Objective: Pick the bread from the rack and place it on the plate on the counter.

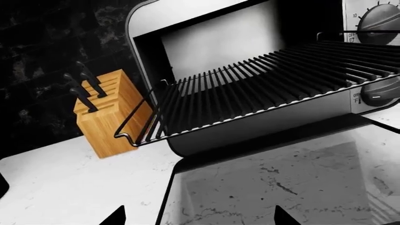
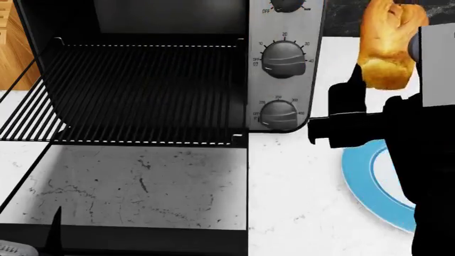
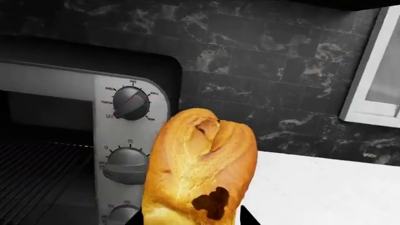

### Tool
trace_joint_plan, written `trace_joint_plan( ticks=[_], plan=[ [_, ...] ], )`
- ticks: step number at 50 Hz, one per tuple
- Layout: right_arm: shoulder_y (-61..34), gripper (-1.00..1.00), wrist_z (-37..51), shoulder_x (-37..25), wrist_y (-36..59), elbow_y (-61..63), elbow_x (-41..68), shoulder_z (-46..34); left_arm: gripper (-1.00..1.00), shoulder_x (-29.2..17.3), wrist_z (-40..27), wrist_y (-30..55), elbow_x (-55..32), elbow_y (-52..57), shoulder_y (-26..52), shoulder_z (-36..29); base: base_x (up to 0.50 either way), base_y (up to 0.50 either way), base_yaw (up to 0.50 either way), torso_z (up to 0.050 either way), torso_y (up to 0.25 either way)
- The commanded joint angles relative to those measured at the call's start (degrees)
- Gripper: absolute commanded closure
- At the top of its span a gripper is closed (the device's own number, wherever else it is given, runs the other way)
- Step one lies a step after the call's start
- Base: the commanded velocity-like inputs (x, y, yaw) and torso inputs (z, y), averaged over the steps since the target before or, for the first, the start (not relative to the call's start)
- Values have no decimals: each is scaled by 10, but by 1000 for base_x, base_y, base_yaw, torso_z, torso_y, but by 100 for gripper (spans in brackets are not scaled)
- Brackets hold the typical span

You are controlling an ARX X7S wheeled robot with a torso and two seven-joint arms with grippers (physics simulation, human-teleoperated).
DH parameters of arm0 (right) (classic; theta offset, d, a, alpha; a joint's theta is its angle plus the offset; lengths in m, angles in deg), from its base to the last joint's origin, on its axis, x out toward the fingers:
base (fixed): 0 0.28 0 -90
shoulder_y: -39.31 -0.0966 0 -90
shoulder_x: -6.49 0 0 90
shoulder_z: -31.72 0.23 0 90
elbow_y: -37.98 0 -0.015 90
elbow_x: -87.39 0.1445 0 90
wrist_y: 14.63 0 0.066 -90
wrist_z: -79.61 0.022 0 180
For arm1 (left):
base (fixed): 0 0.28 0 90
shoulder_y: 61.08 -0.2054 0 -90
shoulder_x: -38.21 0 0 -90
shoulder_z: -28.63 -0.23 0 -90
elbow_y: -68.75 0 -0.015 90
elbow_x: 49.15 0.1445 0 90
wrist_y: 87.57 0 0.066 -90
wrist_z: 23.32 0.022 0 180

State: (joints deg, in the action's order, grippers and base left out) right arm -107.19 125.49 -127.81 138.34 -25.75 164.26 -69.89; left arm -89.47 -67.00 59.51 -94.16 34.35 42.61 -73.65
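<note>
Right gripper [image 3: 187,221] clamps the golden, domed bread [image 2: 387,45] upright in mid-air; glossy blue-rimmed plate [image 2: 363,184] lies below it, black wire rack [image 2: 135,90] off beside; left gripper's opening can't be told

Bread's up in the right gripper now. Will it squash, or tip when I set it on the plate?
The bread keeps its shape in the grip, so probably fairly firm. It hangs on end; released like that, it would likely topple onto the plate.

- A toaster oven [image 2: 284,32] stands open, its grey speckled door [image 2: 135,186] lying flat in front.
- Three round dials [image 2: 282,60] run down its silver panel.
- A wooden knife block [image 1: 109,112] with black handles stands beside the oven.
- Dark marbled tiles [image 3: 269,56] line the wall.
</note>
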Motion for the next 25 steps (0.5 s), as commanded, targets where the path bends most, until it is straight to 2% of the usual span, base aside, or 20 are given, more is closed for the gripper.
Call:
trace_joint_plan(
  ticks=[1,9,18,25],
  plan=[
    [14,100,-18,-29,-3,-63,-37,37,-100,11,7,-6,3,-7,11,11,0,0,0,0,0],
    [62,100,-42,-47,-21,-106,-57,42,-100,15,6,-2,4,-14,25,-1,0,0,0,0,0],
    [91,100,-83,-34,-57,-169,-105,20,-100,15,3,-1,3,-19,31,-6,0,0,0,0,0],
    [69,100,-125,-13,-71,-237,-144,-16,-100,20,-2,8,3,-22,41,-17,0,0,0,0,0]
  ],
)
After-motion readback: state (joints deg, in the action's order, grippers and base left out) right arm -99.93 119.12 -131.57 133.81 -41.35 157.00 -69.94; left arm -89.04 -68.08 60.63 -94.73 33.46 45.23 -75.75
